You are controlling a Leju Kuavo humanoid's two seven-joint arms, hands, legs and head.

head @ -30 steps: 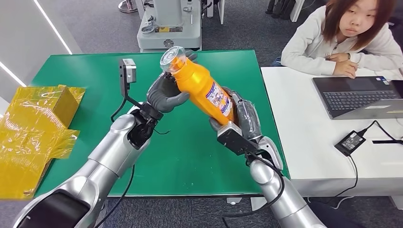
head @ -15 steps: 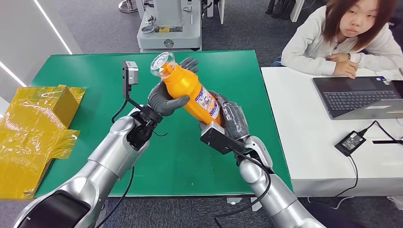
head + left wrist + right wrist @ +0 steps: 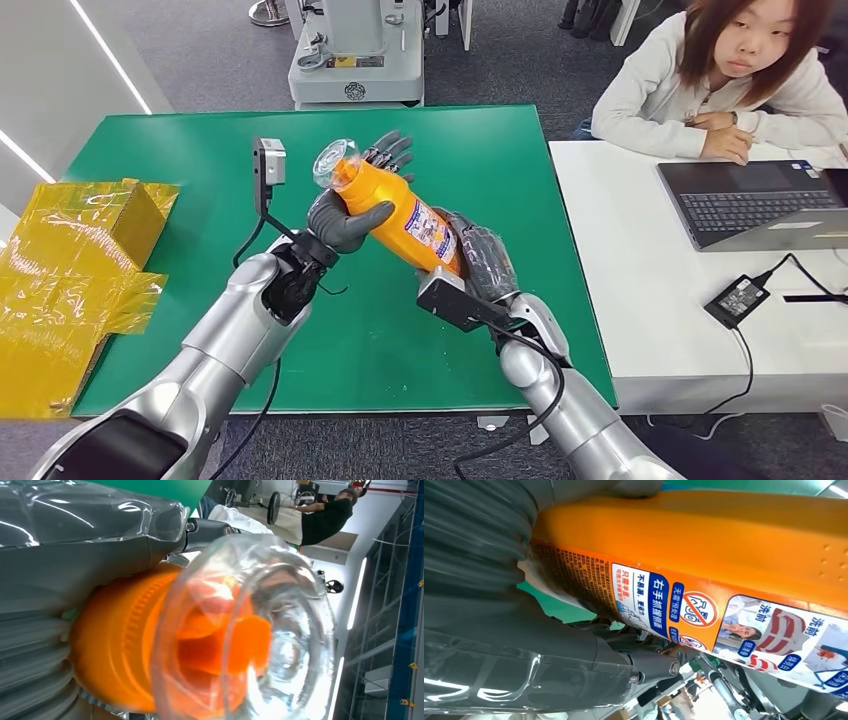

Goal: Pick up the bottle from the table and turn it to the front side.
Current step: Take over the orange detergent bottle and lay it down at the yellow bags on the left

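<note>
You have the bottle [image 3: 395,210] up in the air over the green table [image 3: 150,150], and both hands are on it. Your left hand [image 3: 352,205] wraps around the top part, just under the clear cap [image 3: 335,163], with the thumb across the front and the fingers [image 3: 390,150] poking out behind. Your right hand [image 3: 480,262] holds the bottom end, its fingers curled tight on the orange body. In the last second the bottle has moved left and come lower and closer to you, and both arms have moved with it. The cap end has dropped a little too, but the bottle stands a bit steeper, cap away from you and to the left. The label [image 3: 428,225] has stayed on the side you can see from the head view. From the right wrist, the label [image 3: 734,620] with its small pictures and writing is plain to see. I think this means the turn is part way done, not finished. I cannot tell if this label is the front or the back. Next you likely need one hand to let go a little so the bottle can roll. Watch out, the smooth plastic could slip then. A person [image 3: 720,70] sits at the white desk [image 3: 640,300] near a laptop [image 3: 760,205].
</note>
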